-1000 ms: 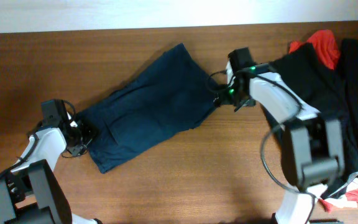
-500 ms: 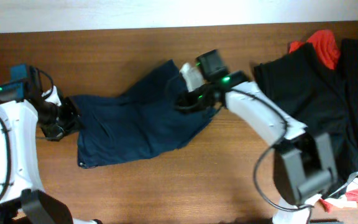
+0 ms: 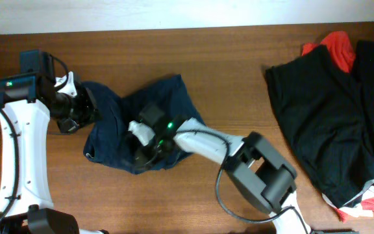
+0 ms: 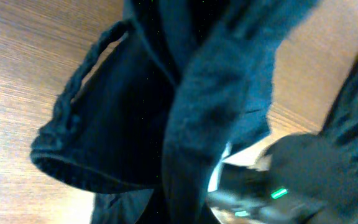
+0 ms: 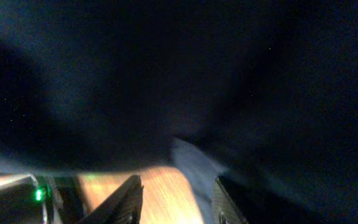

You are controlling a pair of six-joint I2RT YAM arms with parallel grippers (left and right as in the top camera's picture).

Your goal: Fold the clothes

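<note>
The navy-blue shorts (image 3: 164,107) lie bunched left of the table's middle, one end raised above the rest. My left gripper (image 3: 88,108) is shut on the shorts' left end and holds it off the wood. In the left wrist view the dark cloth (image 4: 135,112) hangs over the jaws and hides them. My right gripper (image 3: 140,153) sits low at the front edge of the shorts. Its fingers (image 5: 129,198) stand apart, with bare wood and a pale cloth edge between them, and navy fabric (image 5: 185,74) fills the view beyond. The other clothes, a black garment (image 3: 317,117) and a red one (image 3: 336,47), lie at the right.
The right arm (image 3: 206,143) reaches across the table from the front towards the left. Another red and white piece (image 3: 369,205) shows at the front right corner. The table's far edge (image 3: 187,29) meets a pale wall.
The right gripper swept leftwards over the shorts and partly closed its jaws. The left gripper shut on the left end and raised it.
</note>
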